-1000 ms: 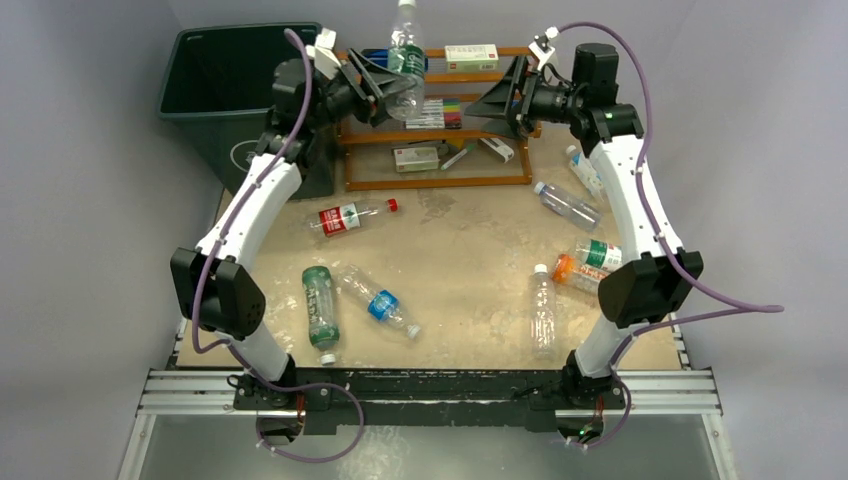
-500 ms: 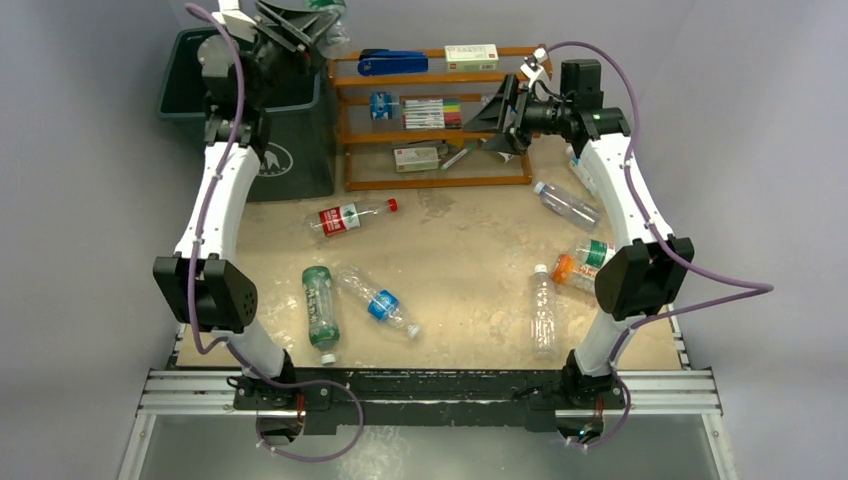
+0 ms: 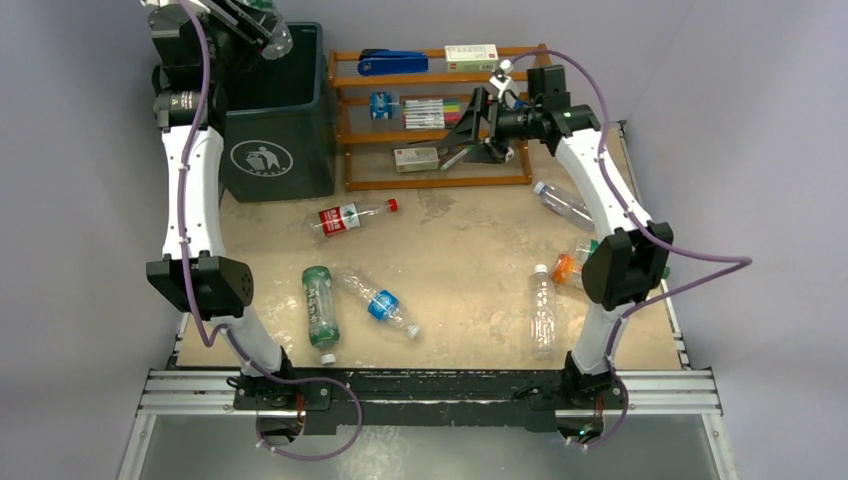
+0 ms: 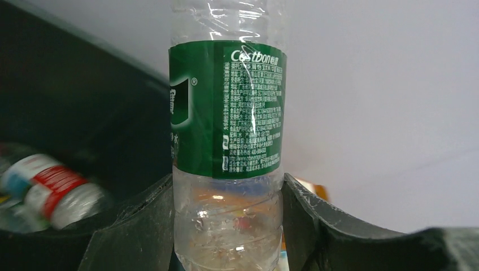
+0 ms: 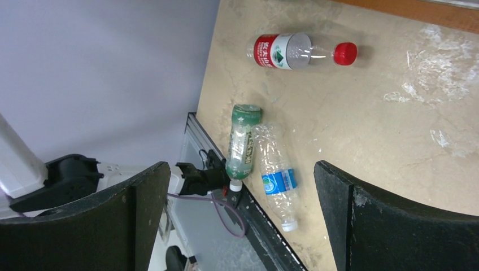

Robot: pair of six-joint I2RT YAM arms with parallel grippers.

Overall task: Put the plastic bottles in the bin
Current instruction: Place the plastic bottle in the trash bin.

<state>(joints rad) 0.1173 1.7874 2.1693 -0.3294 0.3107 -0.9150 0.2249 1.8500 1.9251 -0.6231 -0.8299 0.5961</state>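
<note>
Left gripper (image 4: 227, 189) clamping green-label bottle (image 4: 226, 113), long axis vertical in wrist view, right gripper (image 5: 242, 169) spread wide

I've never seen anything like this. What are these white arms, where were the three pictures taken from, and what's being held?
Two robot arms are bolted to a table's near edge; each ends in a two-fingered pincer. The wide picture looks down from above; the other two come from cameras on the wrists. The left pincer grips a clear, green-labelled bottle by the dark green bin. The right pincer is open and empty, near the wooden rack. Several more bottles lie on the table.
</note>
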